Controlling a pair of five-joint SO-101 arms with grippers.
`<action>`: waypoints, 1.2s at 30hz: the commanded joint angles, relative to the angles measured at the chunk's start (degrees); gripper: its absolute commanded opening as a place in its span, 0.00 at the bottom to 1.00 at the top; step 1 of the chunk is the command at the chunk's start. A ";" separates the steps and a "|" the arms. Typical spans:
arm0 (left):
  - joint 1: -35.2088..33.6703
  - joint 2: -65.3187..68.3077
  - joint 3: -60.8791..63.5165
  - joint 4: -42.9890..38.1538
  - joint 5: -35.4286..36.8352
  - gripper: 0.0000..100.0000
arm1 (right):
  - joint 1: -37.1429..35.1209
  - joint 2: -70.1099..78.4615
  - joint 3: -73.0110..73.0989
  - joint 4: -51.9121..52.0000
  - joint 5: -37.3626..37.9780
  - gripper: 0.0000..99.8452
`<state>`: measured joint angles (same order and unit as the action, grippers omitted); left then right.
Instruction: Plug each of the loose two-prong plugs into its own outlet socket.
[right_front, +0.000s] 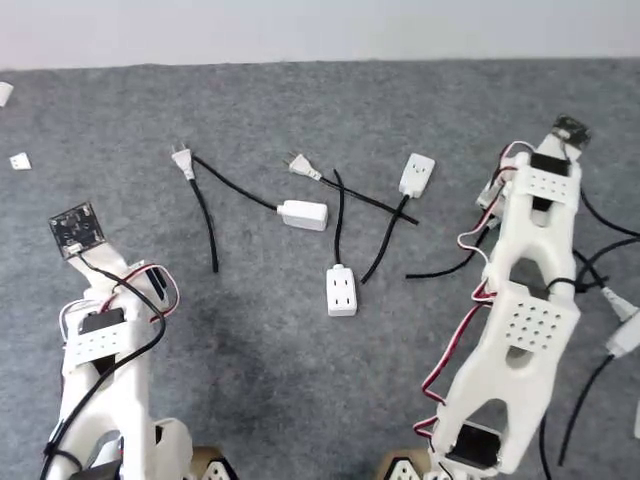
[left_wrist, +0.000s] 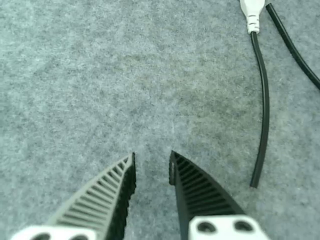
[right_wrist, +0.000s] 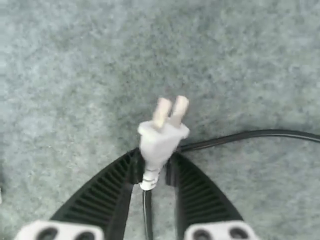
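Right gripper (right_wrist: 152, 162) is clamped on the held plug (right_wrist: 160, 137). The fingers pinch the white body near its cord end, and both prongs (right_wrist: 172, 111) stick out past the fingertips, pointing away from the wrist. The plug sits just above the grey mat (right_wrist: 75, 60). Thin cord drops back between the fingers. A black cord (right_wrist: 250, 135) runs off across the mat from beside them.

Left gripper (left_wrist: 151, 160) has its fingers a little apart with nothing between them, tips over bare mat. Well ahead of it lies the left plug (left_wrist: 251, 11), white, flat on the mat. Its short cord (left_wrist: 263, 100) trails back toward the gripper and ends loose. A second cord (left_wrist: 295, 45) crosses just beside that.

In the high view the left plug (right_front: 182, 158) is far left on the mat and the mid plug (right_front: 300, 165) lies right of it, both unplugged. There are three white sockets:
- Left socket (right_front: 303, 214) lies just below the mid plug, nearer the arms.
- Near socket (right_front: 341, 290) is closest to the arms.
- Right socket (right_front: 417, 173) lies near the right arm.

All sockets are bare, with their cords crossing between them.
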<state>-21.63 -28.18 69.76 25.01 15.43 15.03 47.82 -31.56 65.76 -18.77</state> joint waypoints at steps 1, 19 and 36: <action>-0.09 -0.53 -2.51 0.18 -0.53 0.10 | 0.04 -0.22 -3.25 2.07 -0.53 0.01; -0.09 -0.53 -2.77 0.18 -0.53 0.10 | 6.02 -14.99 -3.87 36.97 9.76 0.01; -0.26 -0.53 -2.68 0.18 -0.53 0.10 | 29.58 -29.49 23.82 22.81 60.13 0.01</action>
<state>-21.63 -28.18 69.76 25.01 15.43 42.29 22.59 -10.64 93.27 31.16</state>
